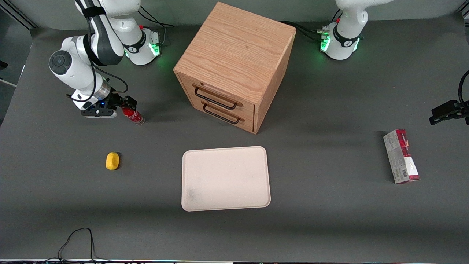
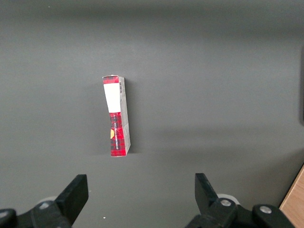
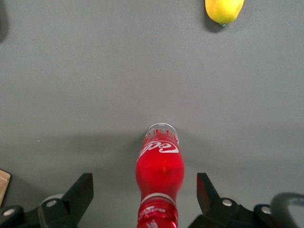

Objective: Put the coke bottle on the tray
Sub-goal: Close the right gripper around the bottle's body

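The coke bottle is small and red with white lettering. It stands upright on the dark table toward the working arm's end, farther from the front camera than the tray. My right gripper is open around its capped end. In the right wrist view the coke bottle sits between the two black fingers of the gripper, with a gap on each side and its clear base pointing away. The cream-white tray lies flat in front of the cabinet, nearer the camera, with nothing on it.
A wooden two-drawer cabinet stands mid-table beside the bottle. A yellow lemon-shaped lump lies nearer the camera than the bottle, and the same lump shows in the right wrist view. A red-and-grey carton lies toward the parked arm's end.
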Available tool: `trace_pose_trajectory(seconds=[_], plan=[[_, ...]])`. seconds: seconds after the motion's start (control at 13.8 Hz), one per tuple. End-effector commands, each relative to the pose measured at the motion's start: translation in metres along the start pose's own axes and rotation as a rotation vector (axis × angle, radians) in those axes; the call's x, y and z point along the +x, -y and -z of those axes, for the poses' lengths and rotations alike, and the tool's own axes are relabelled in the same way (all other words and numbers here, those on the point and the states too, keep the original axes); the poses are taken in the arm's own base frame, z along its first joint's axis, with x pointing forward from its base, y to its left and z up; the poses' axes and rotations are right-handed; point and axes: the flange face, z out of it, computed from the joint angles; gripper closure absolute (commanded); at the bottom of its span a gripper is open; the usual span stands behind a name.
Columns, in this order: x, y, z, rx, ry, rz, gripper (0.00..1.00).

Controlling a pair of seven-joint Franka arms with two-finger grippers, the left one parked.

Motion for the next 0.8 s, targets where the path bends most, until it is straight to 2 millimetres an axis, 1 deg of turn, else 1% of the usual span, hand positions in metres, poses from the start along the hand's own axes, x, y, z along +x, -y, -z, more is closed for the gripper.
trace_pose_trajectory(seconds=[0.0,0.14,0.29,0.36,0.43,0.51,0.58,0.65,0.72], plan=[[-0.0032,-0.0017,-0.0009,0.008,-0.013,-0.018,0.08],[-0.0058,-0.0026,-0.0011,0.008,-0.011,-0.02,0.13],[-0.0066,-0.0025,0.0013,0.009,-0.011,-0.019,0.21],[-0.0069,-0.0025,0.0023,0.009,-0.011,-0.019,0.26],[-0.0072,-0.0025,0.002,0.009,-0.008,-0.019,0.34],[-0.0067,-0.0024,0.0039,0.01,-0.013,-0.018,0.45],[-0.0075,-0.0024,0.0051,0.01,-0.01,-0.017,0.61],[-0.0077,-0.0024,0.0056,0.01,-0.01,-0.017,0.8],[-0.0074,-0.0024,0.0061,0.01,-0.01,-0.019,0.93]])
